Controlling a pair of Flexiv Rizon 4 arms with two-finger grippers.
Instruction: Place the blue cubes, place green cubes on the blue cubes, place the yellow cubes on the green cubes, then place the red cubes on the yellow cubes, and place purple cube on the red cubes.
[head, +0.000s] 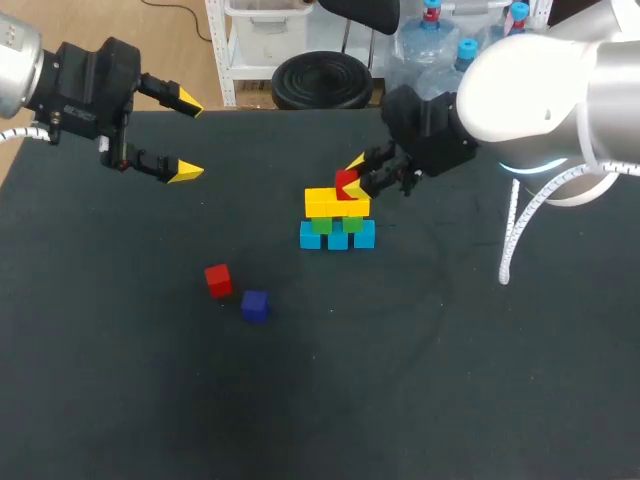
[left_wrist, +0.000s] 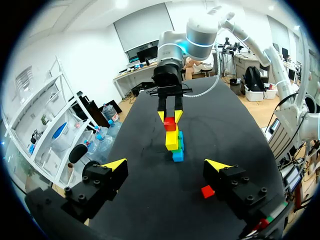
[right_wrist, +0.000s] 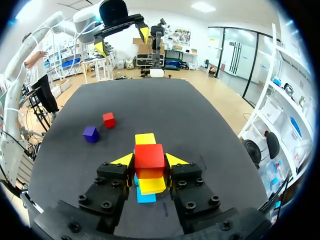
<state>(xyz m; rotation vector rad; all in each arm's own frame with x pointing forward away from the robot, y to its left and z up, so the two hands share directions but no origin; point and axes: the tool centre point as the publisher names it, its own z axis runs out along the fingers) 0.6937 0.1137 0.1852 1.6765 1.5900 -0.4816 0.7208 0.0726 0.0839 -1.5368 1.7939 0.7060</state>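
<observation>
Seating a red cube (right_wrist: 149, 156) on the yellow cubes (head: 335, 203), my right hand (head: 352, 177) clamped it | left hand (head: 188, 137) stood wide, well apart, out of the way | second red cube (head: 218, 280), purple cube (head: 255, 305) lay on table (head: 450, 380).

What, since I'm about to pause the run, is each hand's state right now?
Left hand: open, holding nothing.
Right hand: closed on the red cube.
</observation>
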